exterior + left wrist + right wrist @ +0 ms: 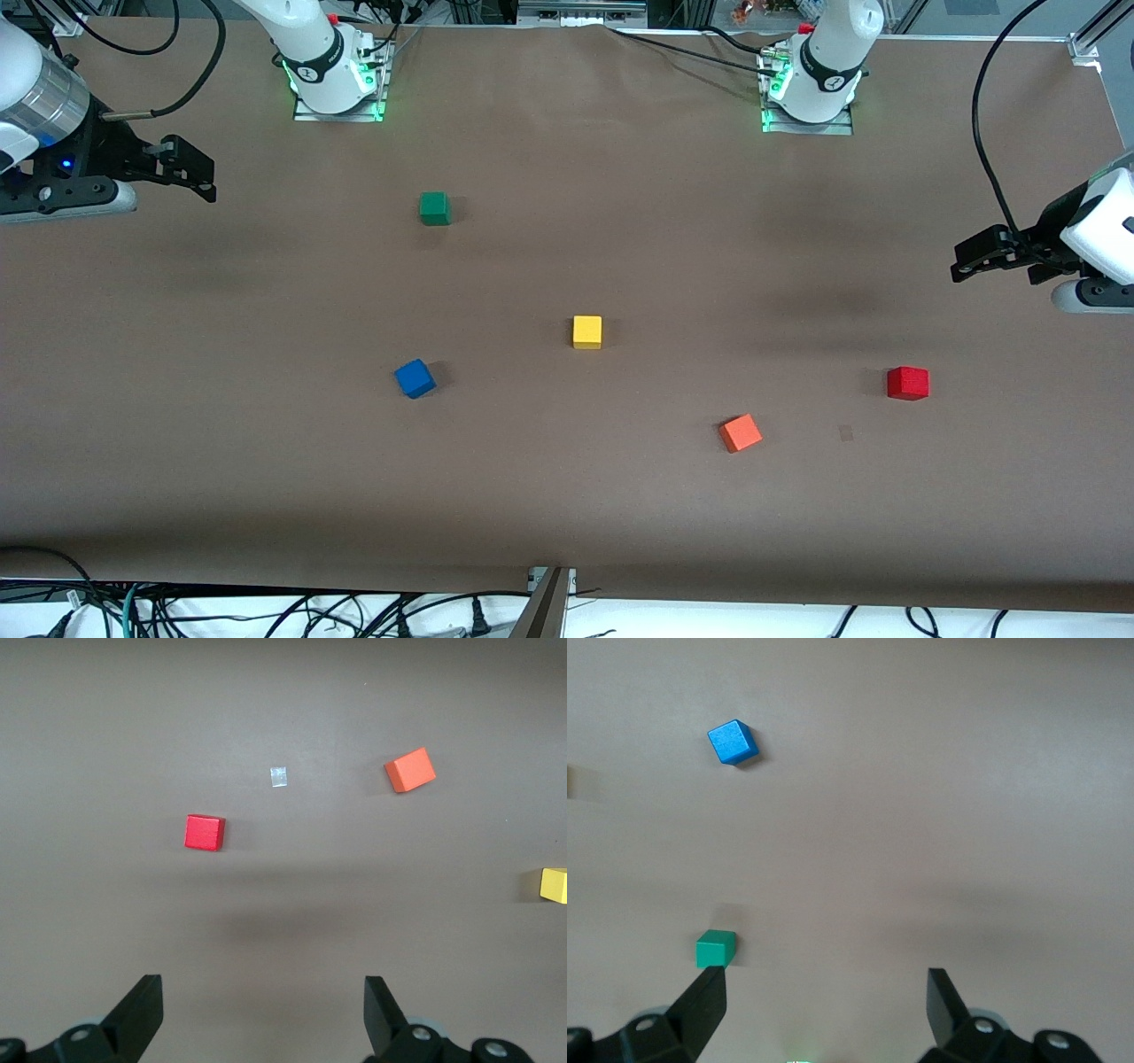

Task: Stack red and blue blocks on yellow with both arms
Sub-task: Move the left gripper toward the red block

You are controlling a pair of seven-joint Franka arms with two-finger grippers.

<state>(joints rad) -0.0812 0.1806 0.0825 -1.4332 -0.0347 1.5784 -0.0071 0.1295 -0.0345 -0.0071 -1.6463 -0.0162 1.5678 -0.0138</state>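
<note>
1. The small plain yellow cube (586,331) sits on the brown table cover (567,496) near the middle of the front view, with nothing on top of it.
2. The bright blue cube (415,378) lies lower in that view and toward the right arm's end, turned at an angle, well apart from the yellow cube.
3. The deep red cube (908,383) rests toward the left arm's end, in the lower right part of the front view, also well apart from the yellow cube.
4. A lighter orange cube (740,433) lies between the yellow and red ones, nearer the front camera than both.
5. A green cube (434,208) sits in the upper middle of the front view, closer to the robot bases.
6. The left gripper (966,263) hangs over the table at the right edge of the front view, fingers spread wide, holding nothing.
7. The right gripper (199,177) hangs at the upper left edge, fingers likewise spread and empty.
8. A small pale square mark (279,777) lies on the cover between the red and orange cubes.
</note>
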